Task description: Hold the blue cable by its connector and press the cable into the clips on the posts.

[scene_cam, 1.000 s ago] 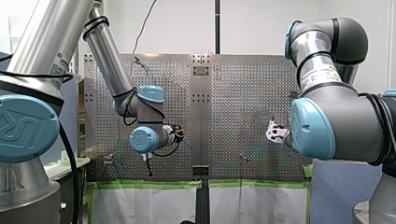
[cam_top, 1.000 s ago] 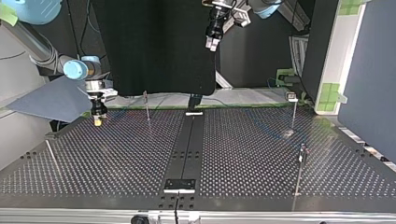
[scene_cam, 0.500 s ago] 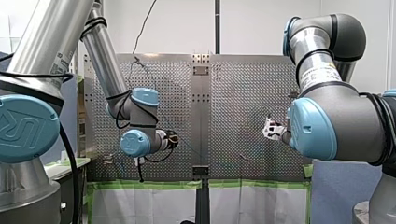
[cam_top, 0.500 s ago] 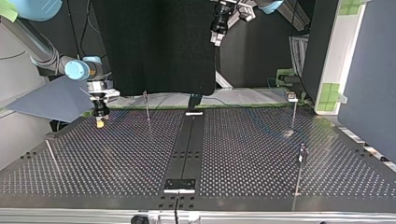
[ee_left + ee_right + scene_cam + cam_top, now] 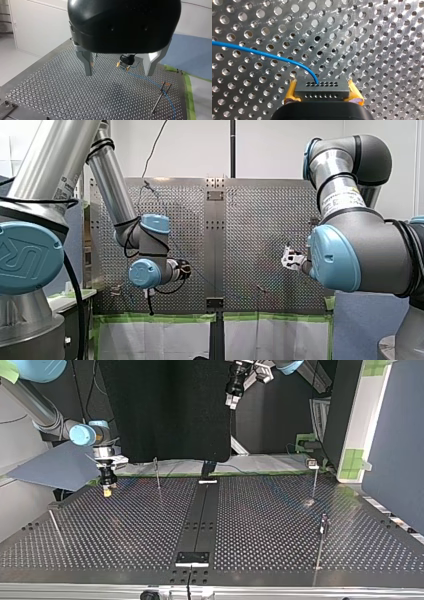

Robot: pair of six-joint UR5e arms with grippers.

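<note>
my right pincer [image 5: 322, 93] is clamped on the dark connector [image 5: 322, 87], a yellow pad [image 5: 290, 92] on each side of it. the blue cable [image 5: 262, 53] leaves the connector's face and curves away over the perforated bench [image 5: 374, 37]. my left pincer [image 5: 118, 73] hangs wide and empty above the bench; beyond its metal fingers [image 5: 88, 63] the cable runs along the bench past a thin post [image 5: 157, 100]; whether it sits in the clip [image 5: 167, 85] i cannot tell.
</note>
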